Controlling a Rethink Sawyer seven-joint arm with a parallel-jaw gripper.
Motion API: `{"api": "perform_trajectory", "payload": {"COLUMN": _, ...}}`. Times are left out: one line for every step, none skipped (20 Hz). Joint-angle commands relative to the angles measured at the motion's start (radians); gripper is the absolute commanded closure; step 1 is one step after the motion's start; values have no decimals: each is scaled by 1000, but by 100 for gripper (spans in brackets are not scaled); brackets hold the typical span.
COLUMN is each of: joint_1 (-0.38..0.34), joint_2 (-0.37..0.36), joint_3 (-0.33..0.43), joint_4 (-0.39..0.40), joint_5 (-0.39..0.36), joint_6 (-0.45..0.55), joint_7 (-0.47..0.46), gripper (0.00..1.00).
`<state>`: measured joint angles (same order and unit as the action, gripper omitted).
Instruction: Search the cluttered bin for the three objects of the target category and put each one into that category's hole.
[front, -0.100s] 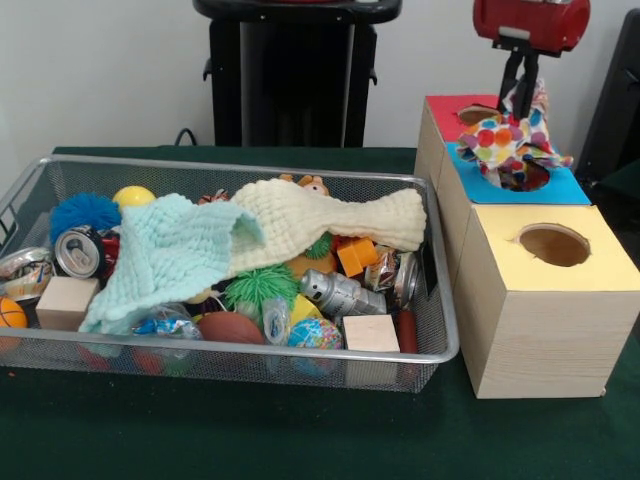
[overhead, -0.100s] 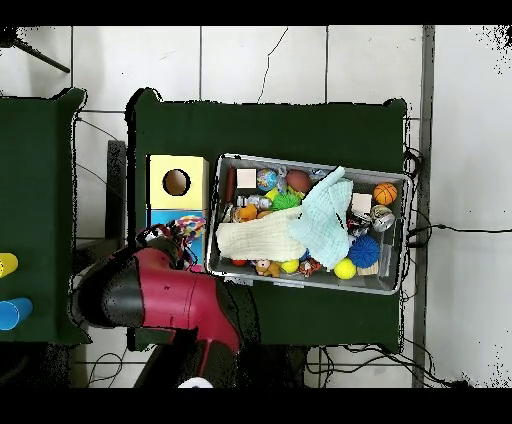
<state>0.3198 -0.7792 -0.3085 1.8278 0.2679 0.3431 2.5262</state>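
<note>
The gripper (front, -0.100s: 519, 93) hangs over the blue box (front, -0.100s: 560, 186), its fingers pinched on the top of a polka-dot cloth (front, -0.100s: 503, 143) whose lower folds already sag into that box's hole (front, -0.100s: 527, 176). Judging from this, the cloth may drape over the hole's rim on release, since much of it bunches above the blue box toward the red box (front, -0.100s: 445, 112). In the wire bin (front, -0.100s: 445, 345), left of the blue box, 2 more cloths lie over the clutter and could drag toys along when lifted.

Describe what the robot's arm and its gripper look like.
The arm is a thick, rounded body in glossy red with black sections. At its end, a red housing carries the gripper: slim black hardware, narrow beside the bulky arm. No markings or cables on it can be made out.
</note>
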Motion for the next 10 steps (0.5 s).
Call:
{"api": "perform_trajectory", "payload": {"joint_1": 5, "joint_2": 79, "joint_3": -11, "joint_4": -53, "joint_5": 85, "joint_6": 41, "joint_7": 254, "gripper": 100}}
{"api": "perform_trajectory", "payload": {"joint_1": 7, "joint_2": 85, "joint_3": -13, "joint_4": -54, "joint_5": 91, "joint_6": 37, "joint_7": 252, "gripper": 100}}
{"api": "perform_trajectory", "payload": {"joint_1": 5, "joint_2": 87, "joint_3": -11, "joint_4": -53, "joint_5": 96, "joint_6": 30, "joint_7": 246, "gripper": 100}}
{"api": "perform_trajectory", "payload": {"joint_1": 2, "joint_2": 91, "joint_3": -8, "joint_4": -50, "joint_5": 101, "joint_6": 19, "joint_7": 239, "gripper": 100}}
{"api": "perform_trajectory", "payload": {"joint_1": -2, "joint_2": 96, "joint_3": -5, "joint_4": -48, "joint_5": 106, "joint_6": 9, "joint_7": 232, "gripper": 100}}
{"api": "perform_trajectory", "payload": {"joint_1": -7, "joint_2": 99, "joint_3": -3, "joint_4": -46, "joint_5": 107, "joint_6": 2, "joint_7": 224, "gripper": 100}}
{"api": "perform_trajectory", "payload": {"joint_1": -18, "joint_2": 100, "joint_3": 4, "joint_4": -39, "joint_5": 107, "joint_6": -13, "joint_7": 209, "gripper": 100}}
{"api": "perform_trajectory", "payload": {"joint_1": -29, "joint_2": 102, "joint_3": 11, "joint_4": -31, "joint_5": 106, "joint_6": -30, "joint_7": 197, "gripper": 100}}
{"api": "perform_trajectory", "payload": {"joint_1": -36, "joint_2": 104, "joint_3": 19, "joint_4": -23, "joint_5": 105, "joint_6": -45, "joint_7": 188, "gripper": 100}}
{"api": "perform_trajectory", "payload": {"joint_1": -46, "joint_2": 104, "joint_3": 27, "joint_4": -16, "joint_5": 103, "joint_6": -59, "joint_7": 179, "gripper": 100}}
